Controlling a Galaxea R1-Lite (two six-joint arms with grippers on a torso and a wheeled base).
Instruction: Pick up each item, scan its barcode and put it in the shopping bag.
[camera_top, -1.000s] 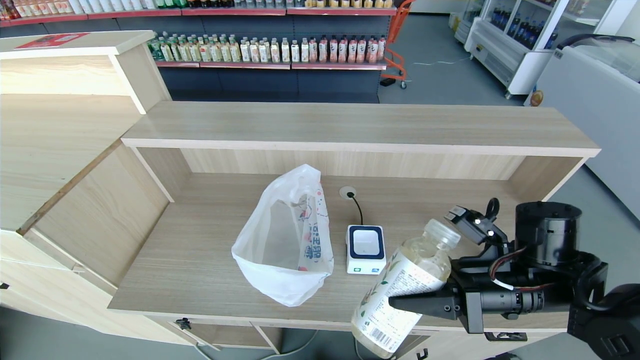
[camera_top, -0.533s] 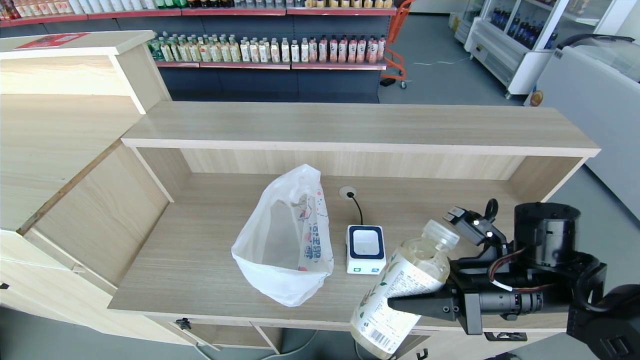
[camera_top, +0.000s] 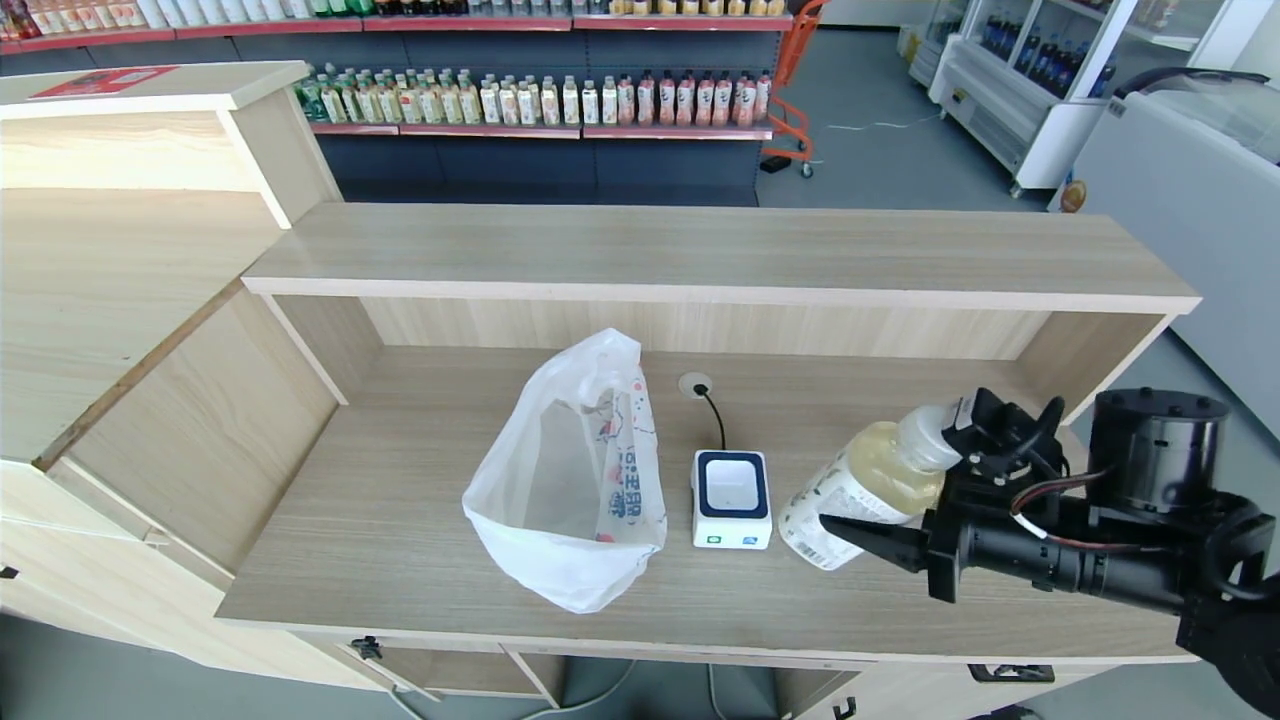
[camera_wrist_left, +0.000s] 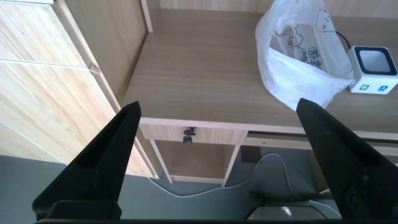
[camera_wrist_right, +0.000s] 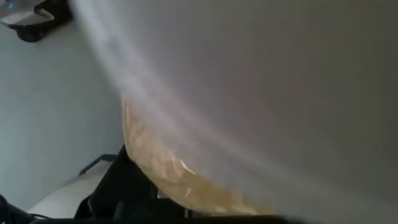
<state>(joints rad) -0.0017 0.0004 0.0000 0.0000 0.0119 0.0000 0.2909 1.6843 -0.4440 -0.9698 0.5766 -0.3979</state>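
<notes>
Carried forward beside the scanner (camera_top: 732, 497), the bottle (camera_top: 862, 482) lies clamped between the right gripper (camera_top: 880, 520) jaws; left gripper (camera_wrist_left: 219, 107) gapes.

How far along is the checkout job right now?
Done: nothing visibly bagged; the shopping bag looks empty. In hand: the right gripper holds the bottle tilted, just beside the scanner, so scanning looks under way or about to be. To do: put the bottle in the shopping bag. The left gripper is open, holding nothing.

Scanner (camera_top: 733, 498) close betw. bag (camera_top: 575, 480) & bottle (camera_top: 860, 490); shelf (camera_top: 720, 255) over rear; wide counter (camera_top: 400, 480) L of bag.
</notes>
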